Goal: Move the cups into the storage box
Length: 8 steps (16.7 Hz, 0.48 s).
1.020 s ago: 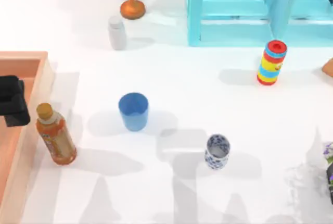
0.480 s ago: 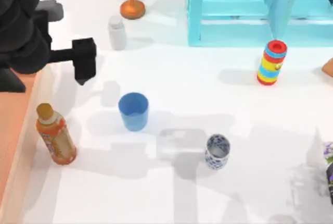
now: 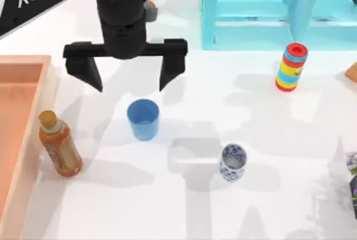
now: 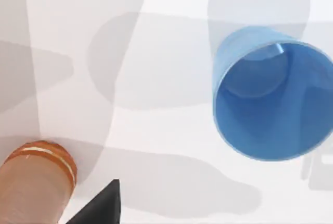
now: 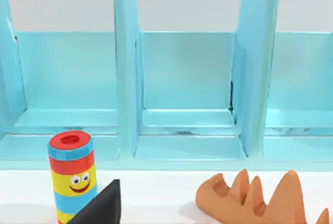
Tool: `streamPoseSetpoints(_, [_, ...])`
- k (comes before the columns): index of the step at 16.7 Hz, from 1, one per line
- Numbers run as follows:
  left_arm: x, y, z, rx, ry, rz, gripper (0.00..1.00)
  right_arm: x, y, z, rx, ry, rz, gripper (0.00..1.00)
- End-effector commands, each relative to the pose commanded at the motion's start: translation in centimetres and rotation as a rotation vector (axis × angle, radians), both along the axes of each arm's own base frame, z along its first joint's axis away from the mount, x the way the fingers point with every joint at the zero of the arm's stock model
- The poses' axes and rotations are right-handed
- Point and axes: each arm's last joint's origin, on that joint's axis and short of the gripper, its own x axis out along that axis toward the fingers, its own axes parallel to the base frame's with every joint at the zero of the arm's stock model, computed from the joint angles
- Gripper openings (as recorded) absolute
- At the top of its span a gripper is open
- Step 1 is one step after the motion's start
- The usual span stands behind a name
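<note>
The large shallow light-brown wooden storage box [image 3: 22, 117] sits at the white worktop's [image 3: 268, 139] left edge, holding no cup. The left gripper [image 3: 125, 81] has swung from over the box to above the plain blue tapered cup [image 3: 143, 118], fingers spread wide, likely lining up a grasp. The small white floral cup [image 3: 232, 162] waits right of it.

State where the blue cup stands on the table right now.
In the top view the blue cup stands upright left of centre, between the orange bottle and the floral cup, just below the open left gripper.
</note>
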Motion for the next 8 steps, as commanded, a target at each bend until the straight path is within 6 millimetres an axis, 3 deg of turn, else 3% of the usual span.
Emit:
streamPoseSetpoints(4, [0.2,-3.5,0.1,-0.016,0.001,-0.028,1.00,0.0,0.0,0.0,0.000,0.000,0.000,1.00])
streamPoseSetpoints(8, [0.2,-3.8,0.1,-0.018,0.000,-0.031,1.00,0.0,0.0,0.0,0.000,0.000,0.000,1.00])
